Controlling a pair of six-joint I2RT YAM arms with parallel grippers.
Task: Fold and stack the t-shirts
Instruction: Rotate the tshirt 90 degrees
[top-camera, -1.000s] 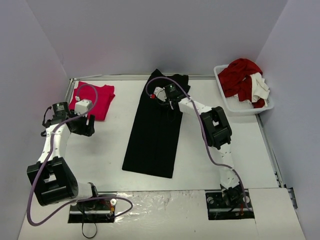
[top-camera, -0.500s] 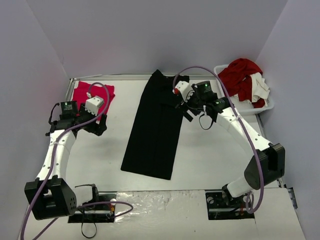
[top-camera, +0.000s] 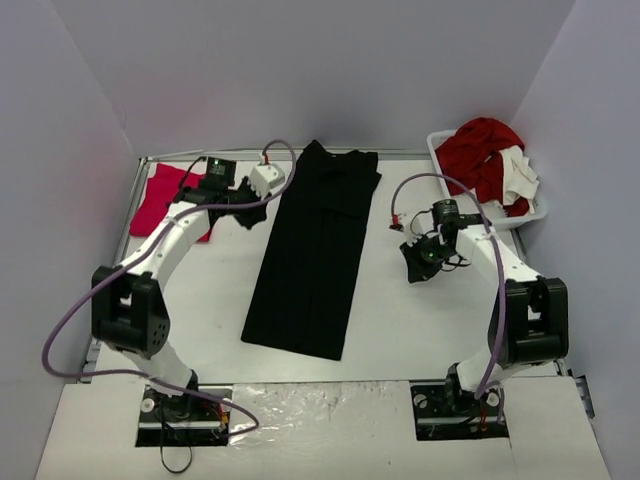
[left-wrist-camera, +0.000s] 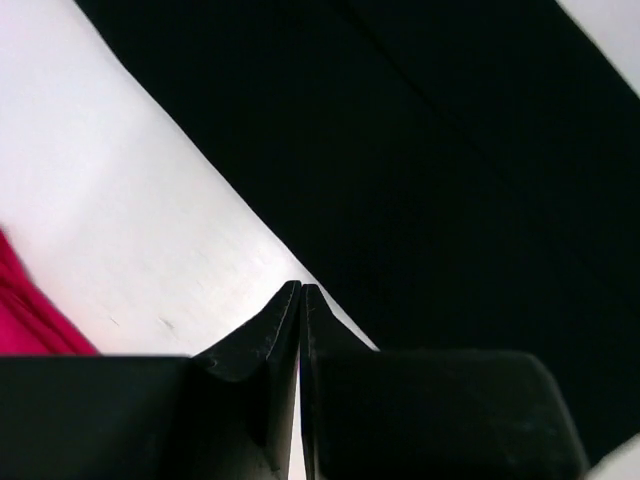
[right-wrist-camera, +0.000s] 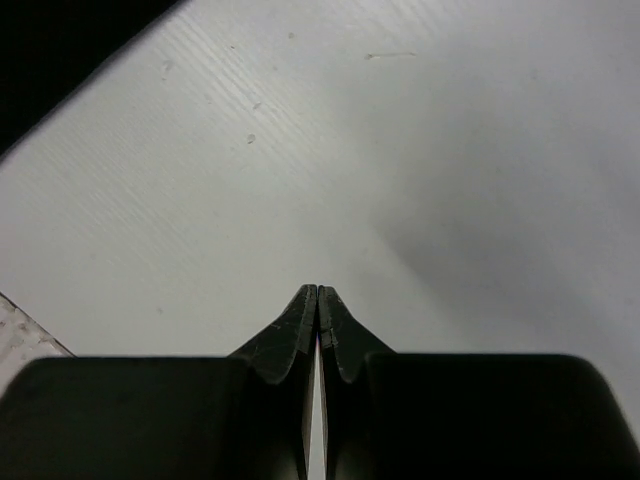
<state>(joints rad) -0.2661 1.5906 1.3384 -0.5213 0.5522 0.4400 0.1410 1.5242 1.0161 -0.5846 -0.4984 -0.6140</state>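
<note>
The black t-shirt (top-camera: 310, 260) lies folded into a long narrow strip down the middle of the table. The pink-red t-shirt (top-camera: 160, 195) lies folded at the far left, partly behind my left arm. My left gripper (top-camera: 258, 208) is shut and empty, low over the white table at the black t-shirt's left edge. In the left wrist view its tips (left-wrist-camera: 301, 287) meet just beside the black cloth (left-wrist-camera: 450, 150), with pink cloth (left-wrist-camera: 25, 300) at lower left. My right gripper (top-camera: 414, 268) is shut and empty over bare table right of the black t-shirt (right-wrist-camera: 50, 50), tips together (right-wrist-camera: 317, 290).
A white basket (top-camera: 490, 222) at the back right holds red cloth (top-camera: 480, 150) and white cloth (top-camera: 520, 175). Grey walls close in the table on three sides. A crinkled plastic sheet (top-camera: 320, 405) covers the near edge between the arm bases.
The left gripper swung from beside the pink-red t-shirt to the black t-shirt's left edge. The right gripper moved off the black t-shirt's top to the table on its right. Both jaws closed.
</note>
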